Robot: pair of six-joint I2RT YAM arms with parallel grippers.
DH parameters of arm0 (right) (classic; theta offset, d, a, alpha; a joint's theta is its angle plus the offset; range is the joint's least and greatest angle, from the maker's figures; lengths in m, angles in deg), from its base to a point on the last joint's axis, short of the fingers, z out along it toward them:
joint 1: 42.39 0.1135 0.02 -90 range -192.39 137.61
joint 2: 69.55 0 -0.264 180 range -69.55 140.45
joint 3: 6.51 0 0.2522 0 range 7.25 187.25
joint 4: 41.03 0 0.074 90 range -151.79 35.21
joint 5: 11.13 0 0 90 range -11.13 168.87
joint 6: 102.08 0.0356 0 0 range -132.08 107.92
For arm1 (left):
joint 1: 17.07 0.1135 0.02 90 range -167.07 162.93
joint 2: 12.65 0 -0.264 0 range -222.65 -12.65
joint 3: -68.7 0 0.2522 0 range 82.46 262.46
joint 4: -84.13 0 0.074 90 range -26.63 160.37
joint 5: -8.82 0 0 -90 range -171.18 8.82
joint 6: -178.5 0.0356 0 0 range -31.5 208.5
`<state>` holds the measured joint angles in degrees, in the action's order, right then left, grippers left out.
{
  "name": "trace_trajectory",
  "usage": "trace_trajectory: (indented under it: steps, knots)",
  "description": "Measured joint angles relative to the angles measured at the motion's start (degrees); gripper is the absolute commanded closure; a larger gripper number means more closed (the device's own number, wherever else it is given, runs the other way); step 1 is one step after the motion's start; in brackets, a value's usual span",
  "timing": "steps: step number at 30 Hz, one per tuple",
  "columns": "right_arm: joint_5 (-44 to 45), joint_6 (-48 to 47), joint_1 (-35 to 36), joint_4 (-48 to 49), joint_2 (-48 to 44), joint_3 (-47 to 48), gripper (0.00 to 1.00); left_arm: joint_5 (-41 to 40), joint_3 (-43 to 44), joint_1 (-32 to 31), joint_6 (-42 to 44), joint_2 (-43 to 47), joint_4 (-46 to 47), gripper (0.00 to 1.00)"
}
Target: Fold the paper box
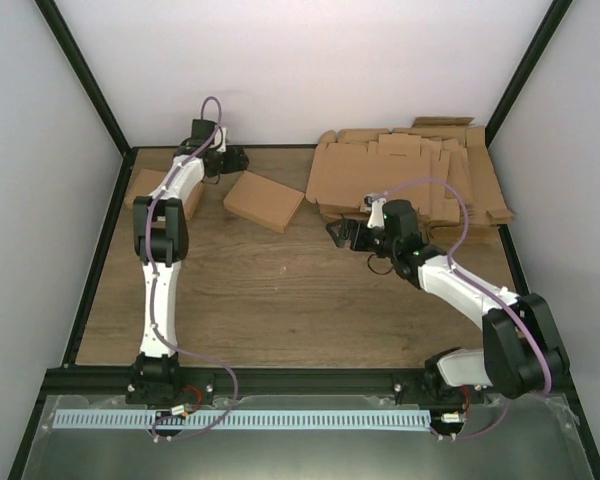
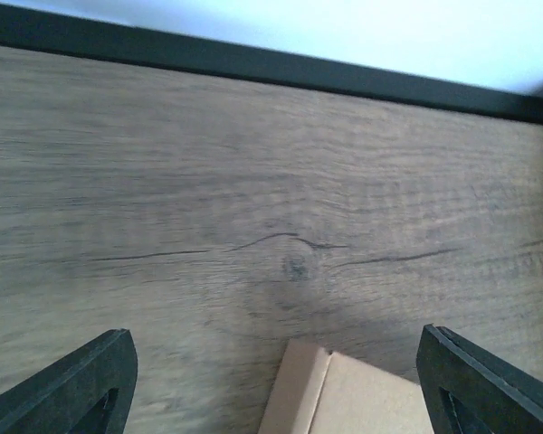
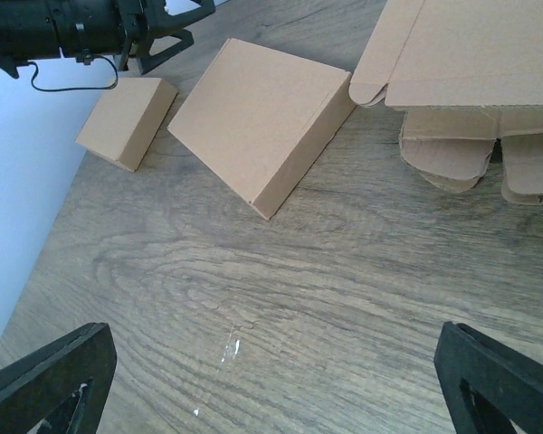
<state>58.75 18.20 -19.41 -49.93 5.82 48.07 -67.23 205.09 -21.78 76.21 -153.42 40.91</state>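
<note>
A folded brown paper box lies on the table behind centre; it also shows in the right wrist view. A second folded box lies at the far left, partly under my left arm, and shows in the right wrist view. My left gripper is open and empty just behind the centre box; one box corner shows low between its fingers. My right gripper is open and empty over bare table, to the right of the centre box.
A stack of flat, unfolded cardboard blanks covers the back right of the table and shows in the right wrist view. The black frame rail runs along the table's back edge.
</note>
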Motion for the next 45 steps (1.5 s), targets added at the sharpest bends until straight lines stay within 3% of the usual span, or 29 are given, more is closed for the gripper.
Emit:
trace_trajectory:
  steps: [4,13,18,23,26,35,41,45]
  knots:
    - [0.6,0.1,-0.1,-1.9,4.1,3.9,0.02,5.8,5.7,-0.2,0.9,-5.3,-2.0,0.15]
    - [-4.6,2.5,-2.9,-4.6,22.8,19.0,0.21,18.0,5.2,-0.5,0.7,-7.0,-5.6,0.23]
    - [-9.8,3.5,-3.0,-4.5,29.3,22.3,0.22,21.9,-6.7,-1.2,0.9,-1.2,-2.3,0.24]
    - [-12.7,5.3,-3.0,-1.3,27.6,14.1,0.24,21.4,-28.6,-6.3,-0.7,11.7,3.6,0.25]
    - [-13.8,6.2,-3.0,-0.4,26.7,8.5,0.25,21.4,-37.3,-8.4,-2.1,17.0,6.3,0.26]
    - [-16.5,7.2,-3.0,1.7,22.6,1.5,0.25,18.5,-57.6,-9.2,-10.6,31.0,15.2,0.14]
    - [-17.2,8.1,-3.0,0.7,21.7,0.6,0.25,16.7,-62.7,-9.1,-13.9,37.0,17.8,0.54]
    - [-17.4,8.3,-3.0,0.7,21.7,0.6,0.26,16.8,-64.3,-8.3,-14.7,37.1,18.9,0.63]
